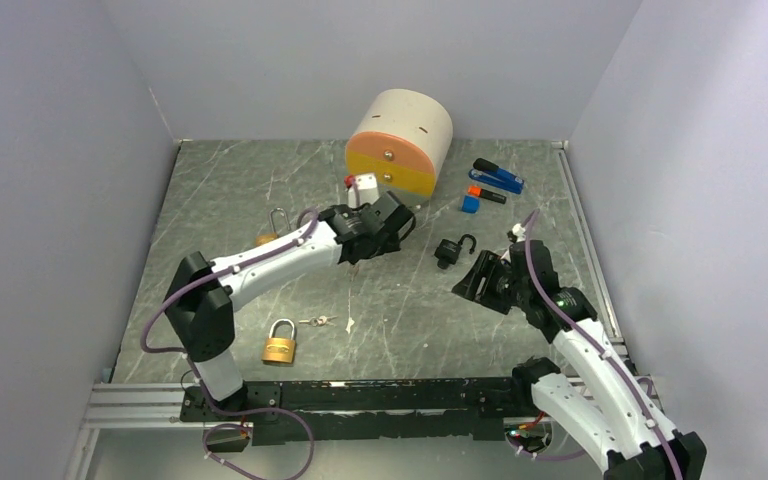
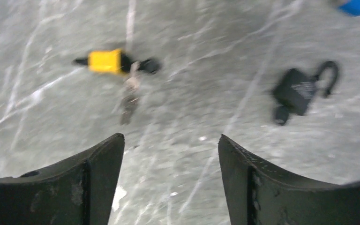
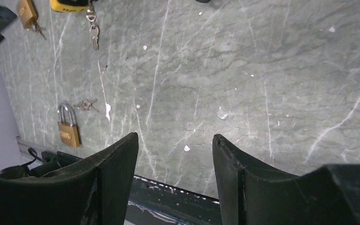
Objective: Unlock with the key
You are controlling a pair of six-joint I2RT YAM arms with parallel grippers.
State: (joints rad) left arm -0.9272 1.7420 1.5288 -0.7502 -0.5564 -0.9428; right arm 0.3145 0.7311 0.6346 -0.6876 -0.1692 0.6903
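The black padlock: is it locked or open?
Open. The black padlock lies with its shackle swung aside, one end free of the body.

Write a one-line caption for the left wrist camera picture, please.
The left gripper, open and empty, above the marbled table: yellow-tagged keys ahead-left, black padlock ahead-right.

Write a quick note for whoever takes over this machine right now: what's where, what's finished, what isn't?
Left gripper: open, empty, near the yellow-tagged key bunch.
Right gripper: open, empty.
Small black padlock: on the table, shackle swung open; looks done.
Brass padlock with steel shackle: near the front edge, shackle shut, loose silver keys beside it.
Left to do: probably that one; a second brass padlock farther back, state unclear.
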